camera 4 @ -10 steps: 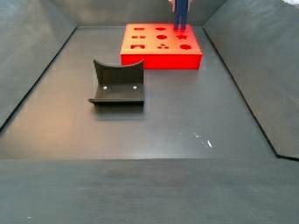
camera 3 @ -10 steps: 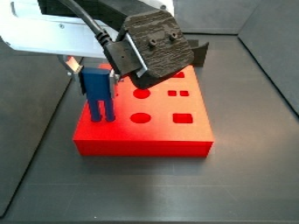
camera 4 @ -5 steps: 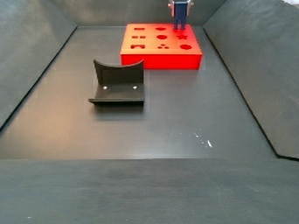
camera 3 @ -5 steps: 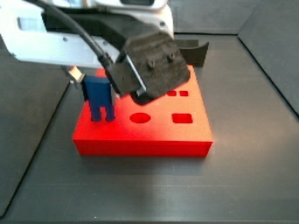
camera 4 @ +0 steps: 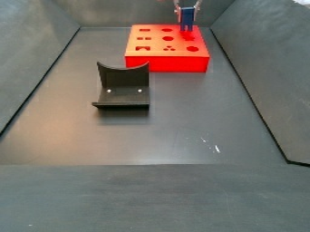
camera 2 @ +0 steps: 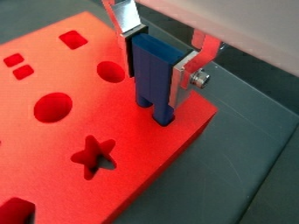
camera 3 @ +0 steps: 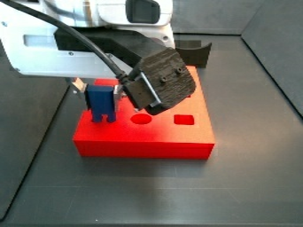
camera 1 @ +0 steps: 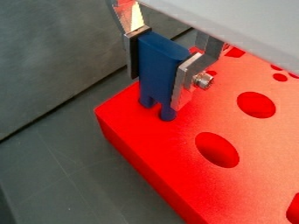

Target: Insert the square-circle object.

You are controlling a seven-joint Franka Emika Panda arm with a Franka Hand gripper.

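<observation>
The blue square-circle object stands upright at a corner of the red board, its two legs down in the board's surface. My gripper is shut on it, silver fingers clamping both flat sides. The other wrist view shows the same grip on the blue piece near the board's edge. In a side view the piece sits low on the board's left front corner, with the gripper around it. In the far side view it shows at the board's back right.
The dark grey curved block lies on the floor in front of the board. The board has round, square and star-shaped holes. In the other side view the same block stands behind the board. Grey walls enclose the floor.
The gripper has come down with the blue piece; its legs have sunk lower into the board. The wrist block has moved lower over the board.
</observation>
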